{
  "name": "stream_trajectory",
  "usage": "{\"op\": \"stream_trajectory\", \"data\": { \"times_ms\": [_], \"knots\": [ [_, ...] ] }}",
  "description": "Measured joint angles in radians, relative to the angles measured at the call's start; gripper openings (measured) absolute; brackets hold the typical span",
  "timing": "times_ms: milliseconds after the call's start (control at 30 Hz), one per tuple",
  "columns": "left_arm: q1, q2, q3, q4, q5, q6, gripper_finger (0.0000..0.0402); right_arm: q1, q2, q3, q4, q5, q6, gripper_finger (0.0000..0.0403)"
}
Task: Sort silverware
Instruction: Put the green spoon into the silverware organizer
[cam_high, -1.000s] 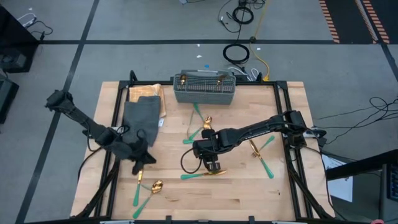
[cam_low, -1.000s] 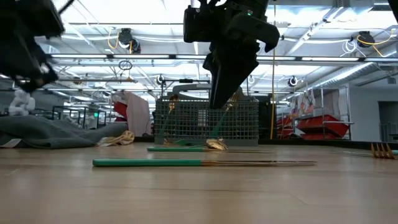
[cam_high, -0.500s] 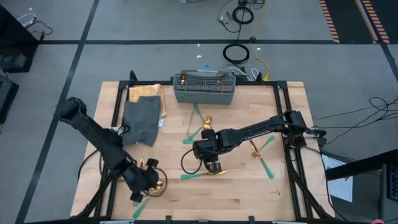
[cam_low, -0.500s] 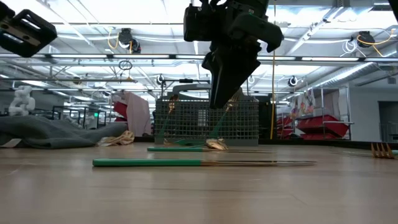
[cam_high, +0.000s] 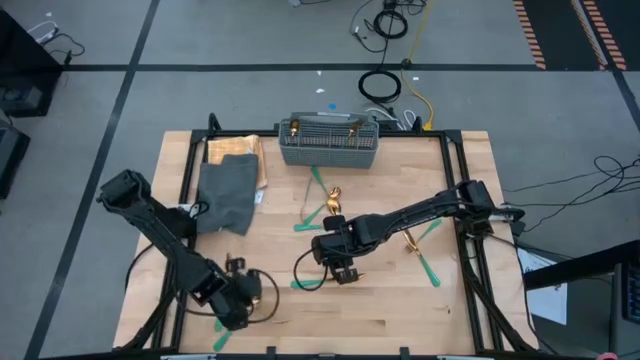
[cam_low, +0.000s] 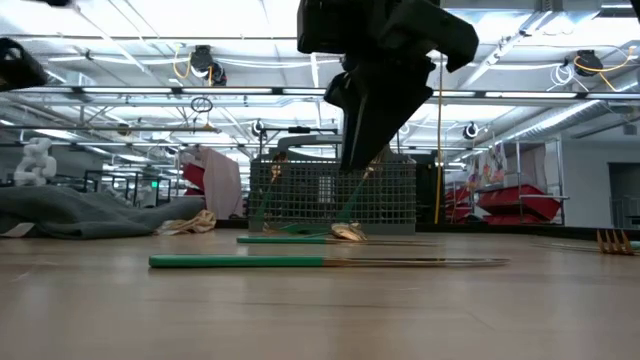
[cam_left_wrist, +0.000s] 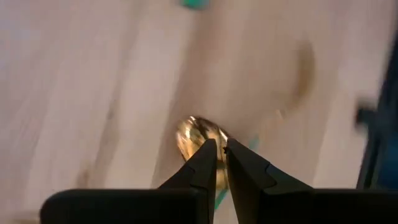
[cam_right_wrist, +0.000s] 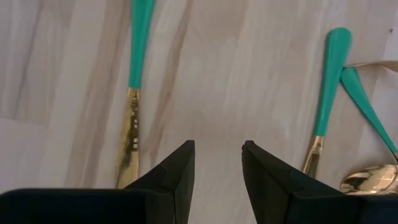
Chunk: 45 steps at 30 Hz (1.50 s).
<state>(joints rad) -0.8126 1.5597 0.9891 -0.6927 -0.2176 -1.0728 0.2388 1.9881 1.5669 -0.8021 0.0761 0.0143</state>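
The silverware, gold heads on teal handles, lies scattered over the wooden table (cam_high: 400, 320). My left gripper (cam_high: 243, 303) hangs near the table's near left corner. Its fingertips (cam_left_wrist: 221, 148) are only a thin slit apart, over a spoon's gold bowl (cam_left_wrist: 194, 132). My right gripper (cam_high: 345, 272) stands open above mid-table, pointing down. Bare wood shows between its fingers (cam_right_wrist: 217, 149). A gold-bladed piece (cam_right_wrist: 132, 124) lies on one side of them, and two teal handles (cam_right_wrist: 329, 81) and a spoon bowl (cam_right_wrist: 367, 180) on the other. In the low view it (cam_low: 362, 160) hangs above a long teal-handled piece (cam_low: 320, 261). My left gripper comes steeply from above toward the spoon's bowl (cam_left_wrist: 205, 140). The fingertips cover the spot, and I cannot tell whether they touch the spoon.
A grey mesh basket (cam_high: 330, 142) stands at the far edge. A dark grey cloth (cam_high: 228, 192) lies at the far left. More pieces lie mid-table (cam_high: 318, 205), to the right (cam_high: 425, 255) and at the near left (cam_high: 218, 328). Black frame rails run along both table sides.
My left gripper has swung from beside the cloth toward the table's near edge and has tipped steeper, ending over the spoons at the near left. The gap between its fingers looks unchanged. The silverware lies as before.
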Motion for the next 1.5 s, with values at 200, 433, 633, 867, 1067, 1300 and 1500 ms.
{"op": "stream_trajectory", "data": {
  "times_ms": [200, 433, 633, 867, 1067, 1300, 1500],
  "knots": [
    [-0.04, 0.004, 0.001, -0.013, 0.012, -0.496, 0.0042, 0.013, 0.0, 0.0, -0.004, 0.0, -0.005, 0.0123],
    [-0.098, 0.01, 0.001, 0.045, 0.041, -0.753, 0.0042, 0.032, 0.0, -0.025, -0.02, 0.0, -0.026, 0.0123],
    [-0.121, 0.031, 0.001, 0.109, 0.041, -0.824, 0.0044, 0.041, 0.001, -0.065, -0.02, -0.003, -0.057, 0.0123],
    [-0.118, 0.042, 0.001, 0.12, 0.067, -0.734, 0.0086, 0.041, 0.001, -0.083, -0.018, -0.003, -0.099, 0.0127],
    [-0.112, 0.053, 0.001, 0.075, 0.08, -0.791, 0.013, 0.041, 0.001, -0.083, -0.02, -0.004, -0.113, 0.0128],
    [-0.086, 0.13, 0.001, 0.071, 0.174, -0.831, 0.0134, 0.044, 0.001, -0.083, -0.02, -0.003, -0.109, 0.0128],
    [-0.087, 0.181, 0.001, 0.09, 0.167, -0.831, 0.0134, 0.045, 0.001, -0.082, -0.016, -0.003, -0.062, 0.0128]
  ]
}}
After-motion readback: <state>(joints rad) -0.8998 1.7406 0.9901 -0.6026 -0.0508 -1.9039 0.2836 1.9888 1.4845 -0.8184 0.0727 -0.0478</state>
